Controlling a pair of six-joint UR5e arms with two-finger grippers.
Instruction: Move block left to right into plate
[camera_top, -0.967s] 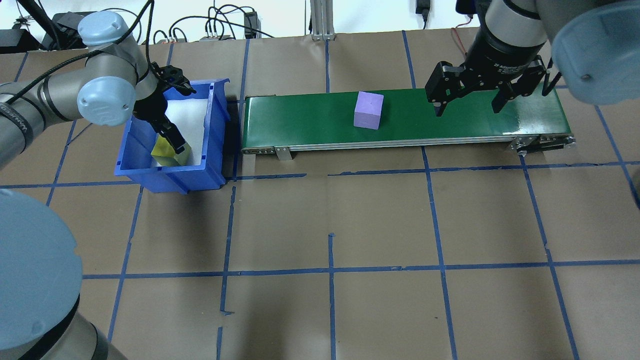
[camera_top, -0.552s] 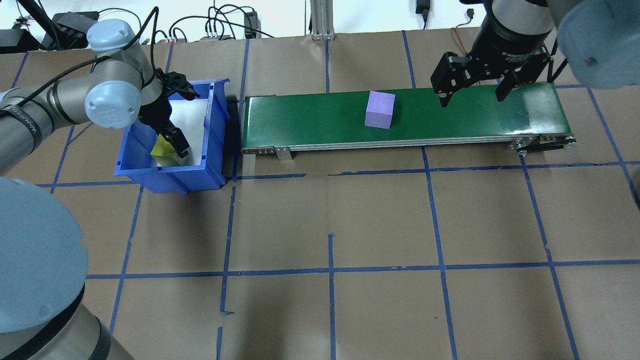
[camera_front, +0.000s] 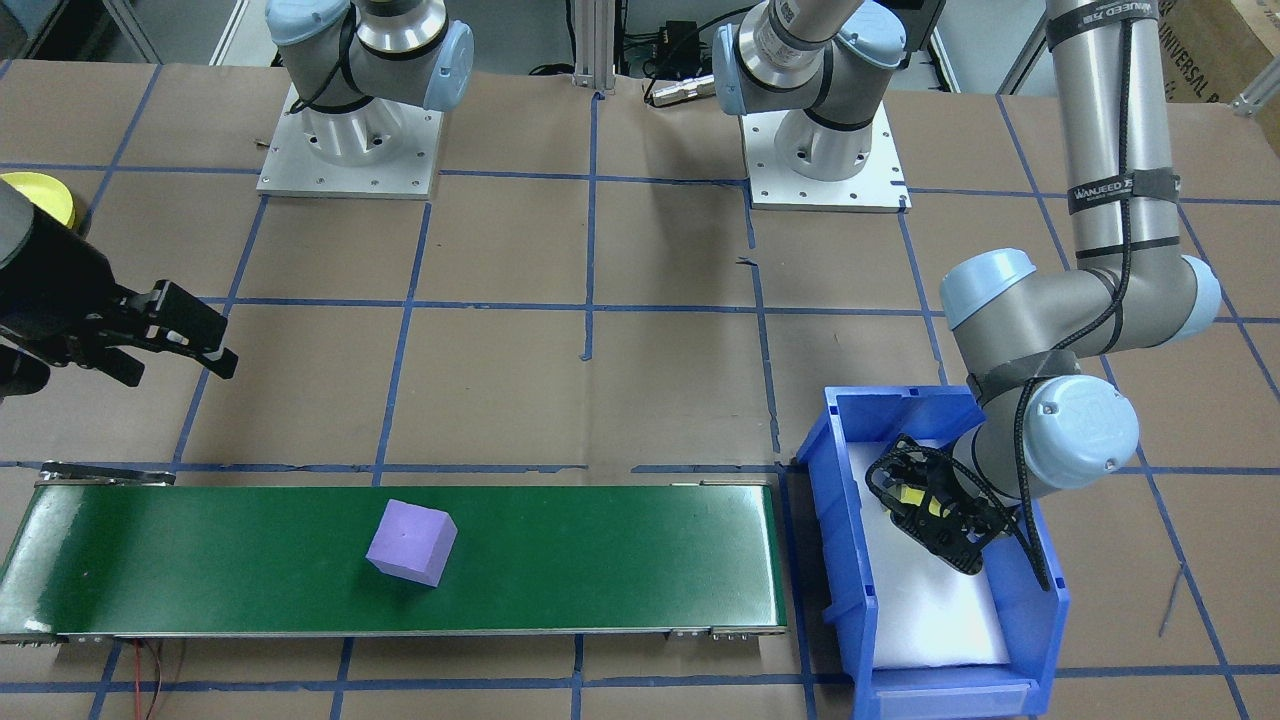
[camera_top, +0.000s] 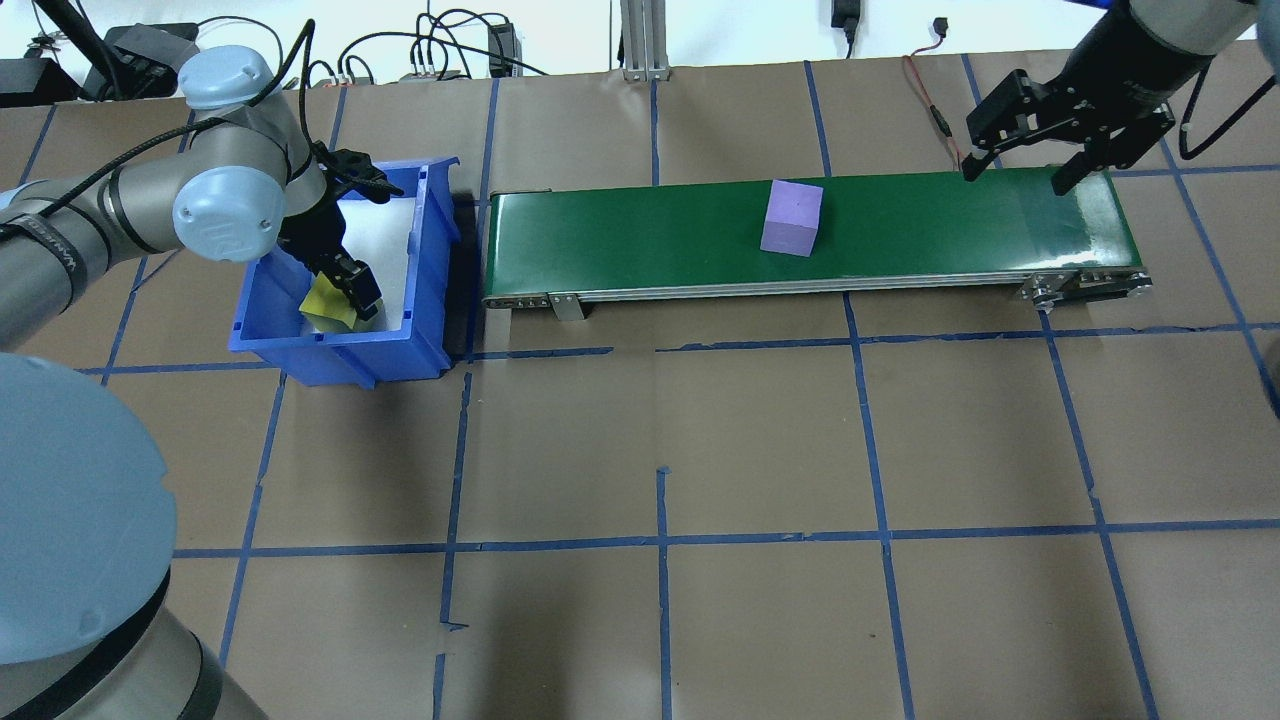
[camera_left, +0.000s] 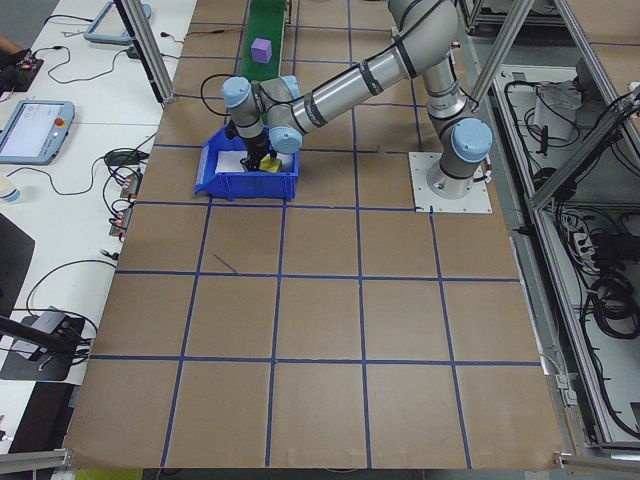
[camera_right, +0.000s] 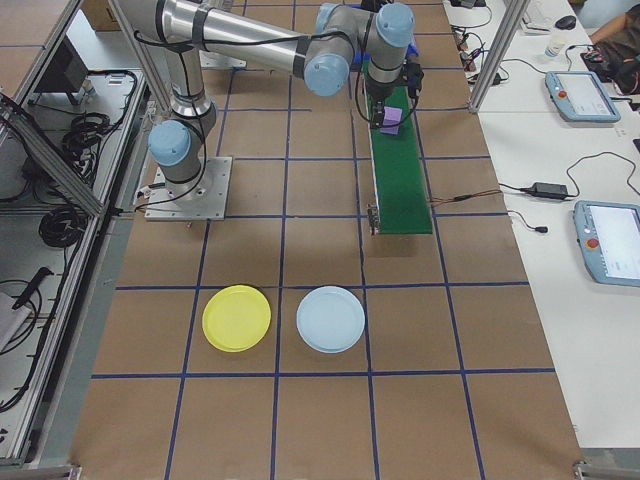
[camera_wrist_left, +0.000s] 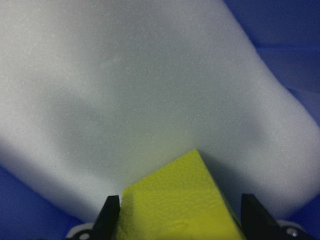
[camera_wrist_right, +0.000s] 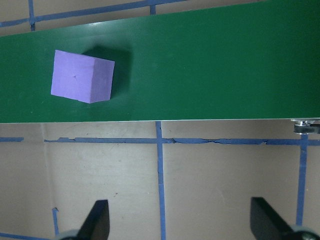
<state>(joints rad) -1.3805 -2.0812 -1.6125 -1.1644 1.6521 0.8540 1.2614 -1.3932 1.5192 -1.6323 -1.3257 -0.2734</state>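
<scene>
We see the small purple foam cube (camera_top: 792, 218) sitting flat on the long green conveyor belt (camera_top: 640, 235), a little past the belt's middle toward its right-hand end. In the overhead view our right gripper (camera_top: 1062, 140) hangs over the belt's far right end, so the cube lies at about eight o'clock from it, near but clearly apart. In the right wrist view the cube (camera_wrist_right: 82, 76) sits at about ten o'clock and both fingers (camera_wrist_right: 96, 220) stand wide apart with only brown paper between them: the jaws are spread and hold nothing. A cube has no long axis to line up with, so we judge any pair of opposite faces would serve. The right arm is much the nearer one to it.

Our left gripper (camera_top: 345, 290) is down inside the blue rectangular plastic bin (camera_top: 435, 215) off the belt's left end. Its jaws are pinching a yellow foam block (camera_wrist_left: 177, 205), which rests against the bin's white foam liner (camera_wrist_left: 150, 90).

The small round yellow plastic plate (camera_right: 236, 318) lies on the table well apart from the belt, just beside a pale blue round plate (camera_right: 331, 319); from the front-facing camera only its edge (camera_front: 40, 195) shows behind the right arm.
</scene>
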